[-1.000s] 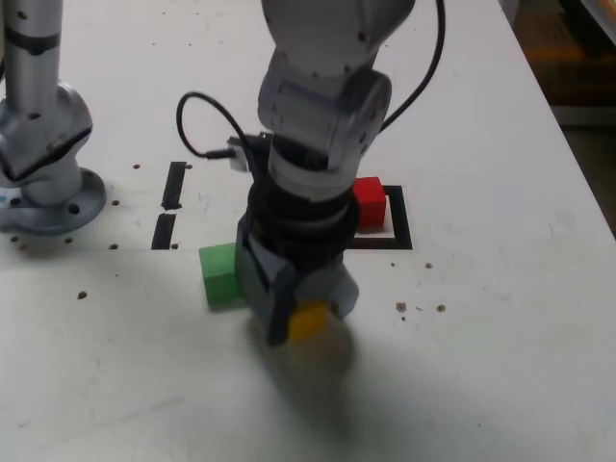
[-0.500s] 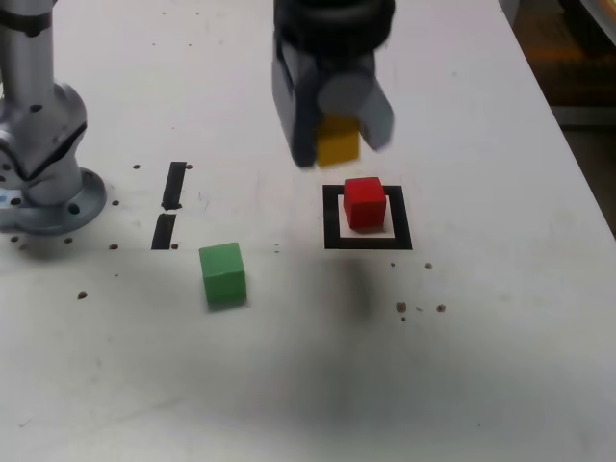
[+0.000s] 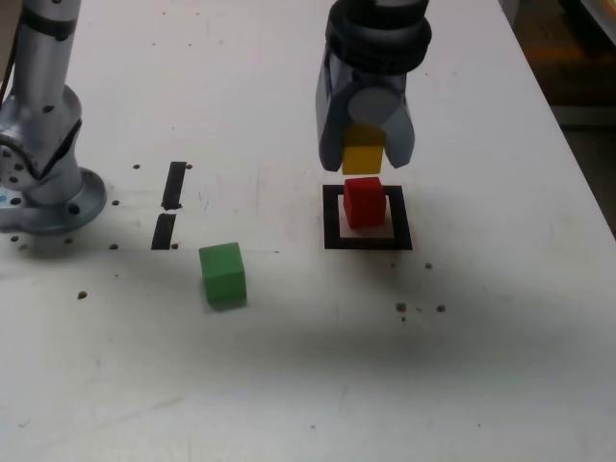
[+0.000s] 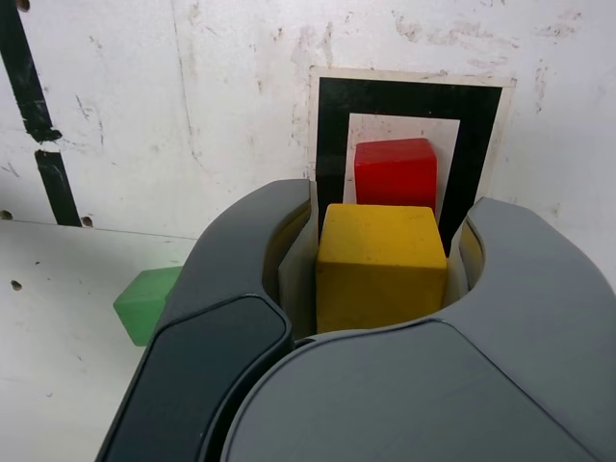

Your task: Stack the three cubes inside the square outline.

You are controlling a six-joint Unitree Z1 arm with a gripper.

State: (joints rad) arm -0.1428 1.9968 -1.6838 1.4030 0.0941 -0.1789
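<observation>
- Left, near: the green cube [image 3: 224, 274] sits alone, well apart from the square outline [image 3: 367, 243].
- Right, farther: the red cube [image 3: 365, 204] rests inside that border.
- Above it, the gripper [image 3: 367, 162] is clamped on the yellow cube [image 4: 381, 274]; red lies lower, lined up left to right. Near-far offset is hard to judge; lowering probably needs that checked.

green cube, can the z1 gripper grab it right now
Probably not as things stand: the gripper is closed on the yellow cube, so its jaws look taken. The green cube itself sits apart on the table with nothing around it, so the way looks free once the yellow one is released.
</observation>
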